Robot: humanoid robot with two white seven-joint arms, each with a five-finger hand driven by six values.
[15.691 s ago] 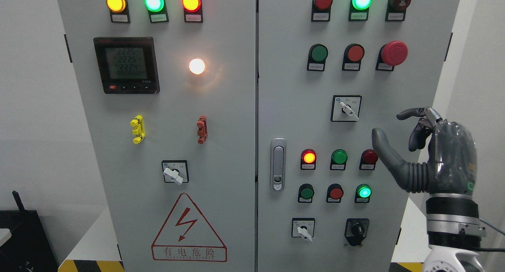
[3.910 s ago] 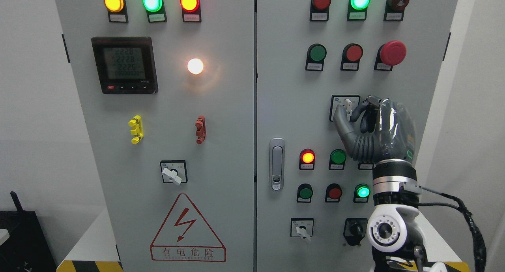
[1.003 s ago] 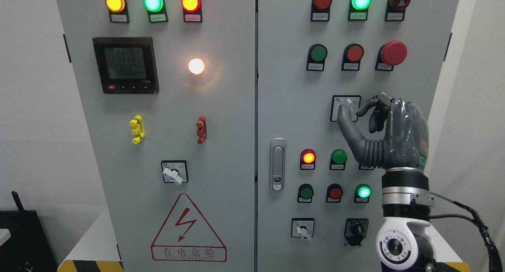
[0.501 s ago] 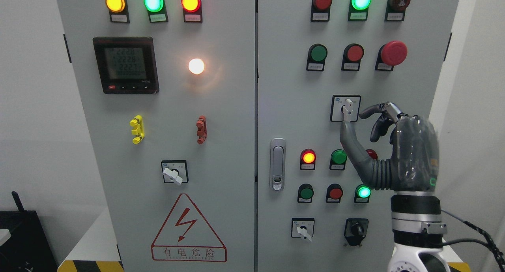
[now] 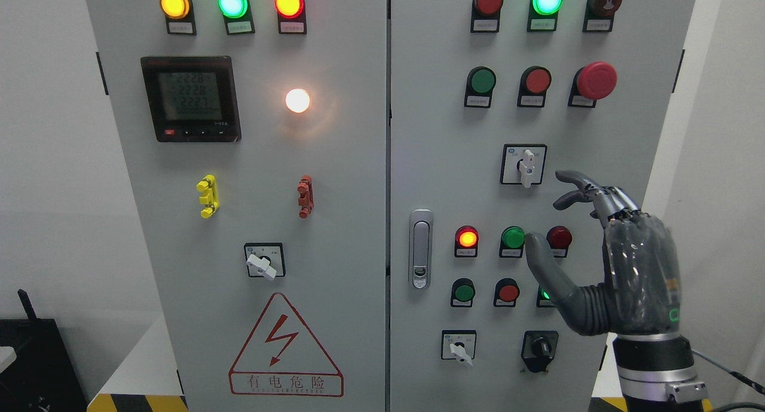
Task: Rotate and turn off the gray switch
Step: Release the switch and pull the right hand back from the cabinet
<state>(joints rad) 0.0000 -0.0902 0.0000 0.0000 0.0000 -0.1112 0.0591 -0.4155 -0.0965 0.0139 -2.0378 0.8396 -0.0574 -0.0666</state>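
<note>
Right hand [image 5: 603,262] empty, fingers loosely spread, clear of panel. Gray switch [image 5: 525,166] sits up-left of fingertips, lever vertical, probably off, though legend unreadable. To finish well: withdraw straight back, avoid brushing red lamp [image 5: 559,237] beside thumb.

gray switch [image 5: 526,167], white handle vertical, right door

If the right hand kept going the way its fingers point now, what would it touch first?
The right hand is open, with its fingers aimed up-left at the panel. They would probably meet bare cabinet door just right of the gray switch; depth is unclear.
</note>
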